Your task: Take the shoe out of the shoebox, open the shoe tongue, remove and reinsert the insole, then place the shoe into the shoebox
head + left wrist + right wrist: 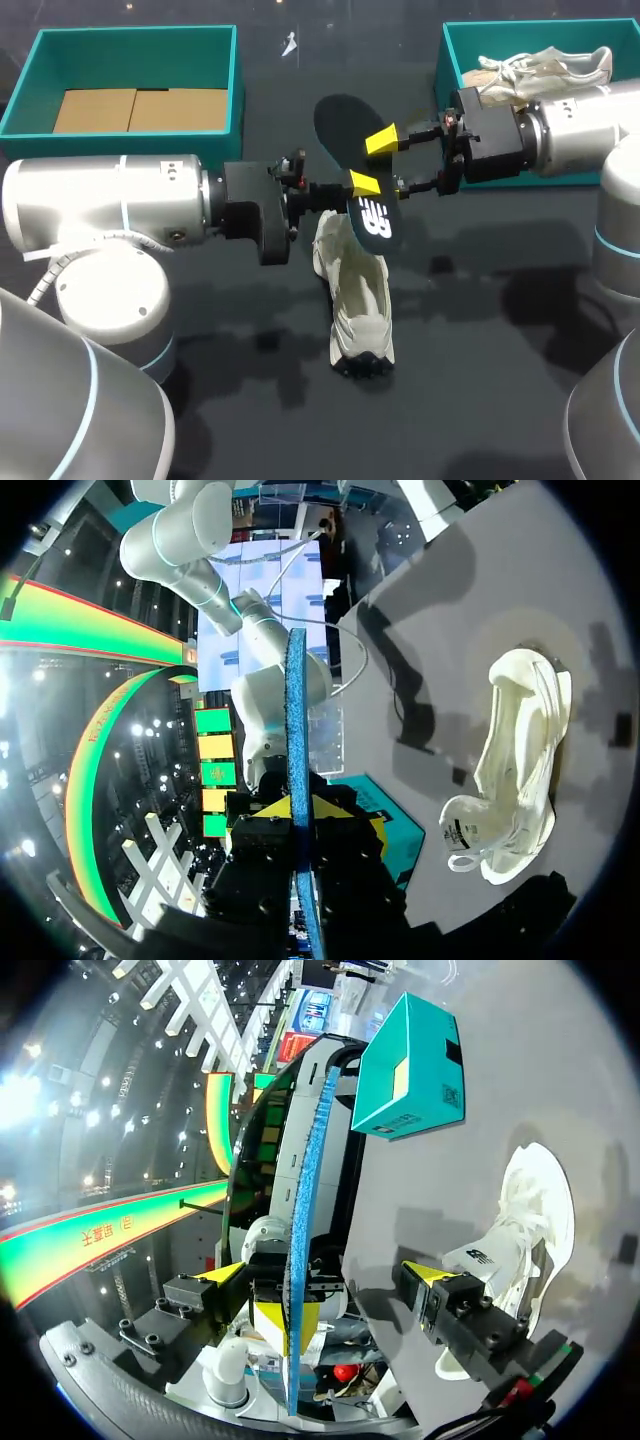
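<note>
A black insole [378, 222] with a white logo and a blue edge [296, 710] is held up in the air above the table's middle. My left gripper [340, 190] [297, 815] is shut on its middle. My right gripper [372, 162] [325, 1272] is open, its two yellow tips to either side of the insole [305, 1190], neither one touching it. Between the right fingers, the left gripper [283, 1325] shows pinching the insole. Below, the white shoe [360, 300] [520, 770] [525, 1220] stands upright on the dark table.
A teal shoebox [445, 60] at the back right holds a second pale shoe [540, 65]. Another teal box [237, 85] [410, 1070] with a cardboard floor stands at the back left. A small white scrap [290, 43] lies between them.
</note>
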Tool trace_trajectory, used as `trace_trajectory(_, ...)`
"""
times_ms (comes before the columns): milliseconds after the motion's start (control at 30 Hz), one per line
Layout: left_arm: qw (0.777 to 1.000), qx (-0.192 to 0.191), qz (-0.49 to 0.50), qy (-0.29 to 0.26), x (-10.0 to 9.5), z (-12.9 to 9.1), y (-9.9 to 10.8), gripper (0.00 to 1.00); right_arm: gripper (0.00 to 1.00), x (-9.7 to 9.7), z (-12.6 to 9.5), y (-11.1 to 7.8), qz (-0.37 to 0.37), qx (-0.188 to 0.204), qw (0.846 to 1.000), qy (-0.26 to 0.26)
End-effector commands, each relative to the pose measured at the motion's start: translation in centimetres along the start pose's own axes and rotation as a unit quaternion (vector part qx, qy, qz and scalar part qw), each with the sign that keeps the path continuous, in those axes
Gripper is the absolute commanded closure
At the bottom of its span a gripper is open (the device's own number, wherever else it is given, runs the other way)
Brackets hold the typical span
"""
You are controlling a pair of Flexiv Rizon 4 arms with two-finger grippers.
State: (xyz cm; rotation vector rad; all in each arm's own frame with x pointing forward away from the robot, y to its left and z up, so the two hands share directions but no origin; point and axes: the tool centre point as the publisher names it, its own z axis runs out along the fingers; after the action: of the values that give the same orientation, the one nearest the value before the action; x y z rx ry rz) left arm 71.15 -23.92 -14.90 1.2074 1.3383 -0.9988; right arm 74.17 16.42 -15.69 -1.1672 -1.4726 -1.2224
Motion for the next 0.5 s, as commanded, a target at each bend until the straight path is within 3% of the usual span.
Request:
trace_trajectory(33, 1.0, -0.004, -0.001, 0.002, 0.27, 1.33, 0.12, 1.0, 0.0, 0.15, 0.5, -0.29, 0.0, -0.004, 1.0, -0.002)
trace_trajectory(167, 1.0, -0.005, -0.003, 0.003, 0.45, 1.66, 0.0, 1.0, 0.07, 0.12, 0.6, -0.39, 0.0, -0.003, 1.0, -0.001)
trace_trajectory(233, 1.0, -0.006, -0.003, 0.003, 0.52, 1.76, 0.01, 1.0, 0.25, 0.13, 0.63, -0.39, 0.0, -0.001, 1.0, -0.001)
trace_trajectory(500, 1.0, -0.01, -0.001, 0.004, 0.77, 1.99, 0.02, 1.0, 0.52, -0.1, 0.65, -0.21, 0.006, 0.0, 1.0, -0.002)
